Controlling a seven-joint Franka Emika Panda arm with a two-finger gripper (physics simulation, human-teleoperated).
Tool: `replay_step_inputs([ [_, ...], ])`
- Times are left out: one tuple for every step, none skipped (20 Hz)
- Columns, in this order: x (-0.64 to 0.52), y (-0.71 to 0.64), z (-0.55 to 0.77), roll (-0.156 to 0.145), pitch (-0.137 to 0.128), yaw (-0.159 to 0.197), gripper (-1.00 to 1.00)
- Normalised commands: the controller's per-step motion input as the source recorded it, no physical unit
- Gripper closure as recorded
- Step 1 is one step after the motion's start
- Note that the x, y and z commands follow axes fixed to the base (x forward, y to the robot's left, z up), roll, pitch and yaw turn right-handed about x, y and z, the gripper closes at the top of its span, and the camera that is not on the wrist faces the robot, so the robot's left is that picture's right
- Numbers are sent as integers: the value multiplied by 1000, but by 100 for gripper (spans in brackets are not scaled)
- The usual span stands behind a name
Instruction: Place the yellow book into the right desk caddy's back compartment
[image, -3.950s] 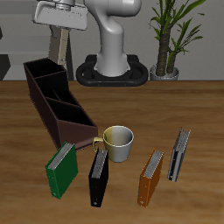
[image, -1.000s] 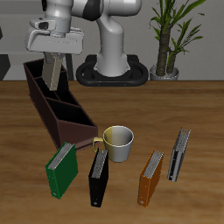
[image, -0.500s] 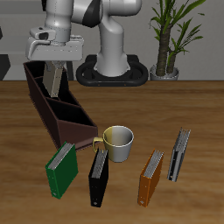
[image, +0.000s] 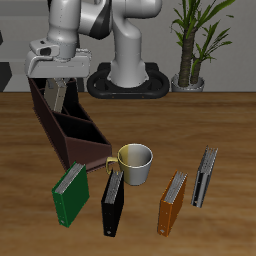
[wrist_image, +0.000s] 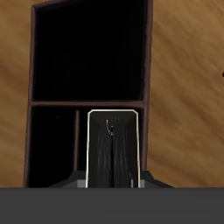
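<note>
1. Yellow book (image: 57, 93) hangs upright in your gripper (image: 58, 78), whose fingers are clamped on its top, at the upper left of the exterior frame.
2. Its lower end dips inside the back compartment (image: 48, 96) of the right desk caddy (image: 66, 125) (whether it touches the floor, you cannot tell).
3. Wrist view: the book (wrist_image: 113, 149) stands over the dark compartments (wrist_image: 87, 52).

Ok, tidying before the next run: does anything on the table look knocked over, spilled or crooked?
Nothing stands out. The mug sits upright, the books near the front edge stand in a loose row, and the right desk caddy looks intact. The yellow book hangs tilted in the end effector over the back compartment.
</note>
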Motion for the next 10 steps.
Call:
replay_step_inputs([
  [-89, -186, -290, -50, 65, -43, 100],
  [-3, -84, -154, -19, 34, -11, 100],
  [-72, -85, -270, 14, 46, 25, 100],
  [62, -185, -238, -70, 50, -41, 100],
  [154, -78, -290, 7, 103, -7, 100],
  [112, 26, 6, 0, 0, 0, 100],
  [52, -53, -200, -28, 45, 13, 100],
  [48, -92, -201, -57, 17, -26, 100],
  [45, -24, -233, 23, 114, -70, 100],
  [17, -12, -138, -34, 30, -19, 100],
])
